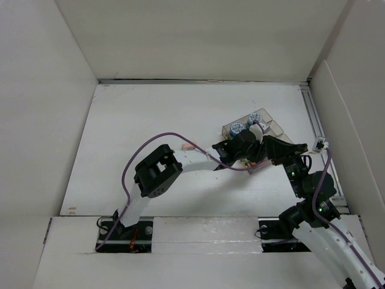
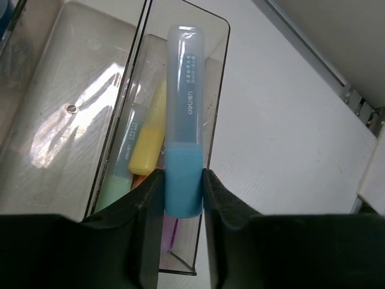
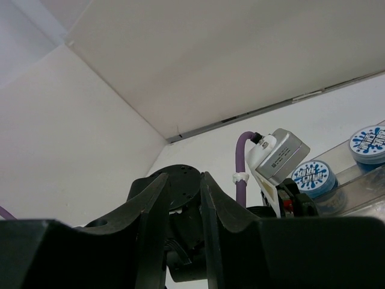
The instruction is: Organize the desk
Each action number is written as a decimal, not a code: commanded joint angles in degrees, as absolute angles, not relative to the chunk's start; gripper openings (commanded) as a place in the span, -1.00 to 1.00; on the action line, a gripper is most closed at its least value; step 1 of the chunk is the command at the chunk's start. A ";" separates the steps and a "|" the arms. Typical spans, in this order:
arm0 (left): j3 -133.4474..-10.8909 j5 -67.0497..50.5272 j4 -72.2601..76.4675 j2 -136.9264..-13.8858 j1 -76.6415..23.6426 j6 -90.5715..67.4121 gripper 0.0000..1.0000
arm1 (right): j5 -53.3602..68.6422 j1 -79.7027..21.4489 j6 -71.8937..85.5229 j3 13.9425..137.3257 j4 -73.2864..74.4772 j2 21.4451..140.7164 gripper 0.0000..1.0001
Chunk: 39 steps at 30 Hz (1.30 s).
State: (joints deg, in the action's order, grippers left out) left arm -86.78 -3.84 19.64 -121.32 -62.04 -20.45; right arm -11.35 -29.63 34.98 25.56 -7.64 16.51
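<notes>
While left gripper (image 2: 182,174) pinches: blue highlighter (image 2: 185,90) above tray (image 2: 218,90) slot.
Stored: green highlighter (image 2: 120,174), yellow highlighter (image 2: 150,138).
Right gripper (image 3: 183,180): slightly parted, empty.
Desk (image 1: 138,120): pink bit (image 1: 187,145) loose.

Two white-and-black arms, cabled in purple.
Left arm (image 1: 194,161) and right arm (image 1: 334,244): white links, rounded black joints, black bases (image 1: 123,232); a purple cable (image 1: 128,171) loops along each; green lights (image 1: 293,174) dot the right one; matte black fingers (image 2: 141,208).

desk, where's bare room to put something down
Bare: the desk between back wall and left arm; the wide compartment in the tray. Crowded: far right, both arms at the tray; its narrow slot holds highlighters under the blue highlighter in the left gripper.
</notes>
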 commanded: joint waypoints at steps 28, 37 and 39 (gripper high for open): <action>-45.93 17.31 22.76 -84.84 -53.62 -25.48 0.02 | -8.09 -29.44 36.47 26.72 -11.60 21.71 -0.34; -33.84 18.90 20.92 -77.95 -49.39 -27.87 0.17 | -6.06 -29.44 37.00 26.37 -13.79 24.52 -0.25; -34.71 18.72 19.17 -79.53 -48.87 -26.90 0.20 | -5.72 -29.44 37.26 26.37 -14.06 25.13 -0.22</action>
State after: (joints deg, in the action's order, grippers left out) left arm -34.06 17.87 18.96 -80.23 -49.36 -27.20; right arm -7.25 -29.61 36.40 25.56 -9.69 24.56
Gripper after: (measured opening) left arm 0.595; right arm 0.384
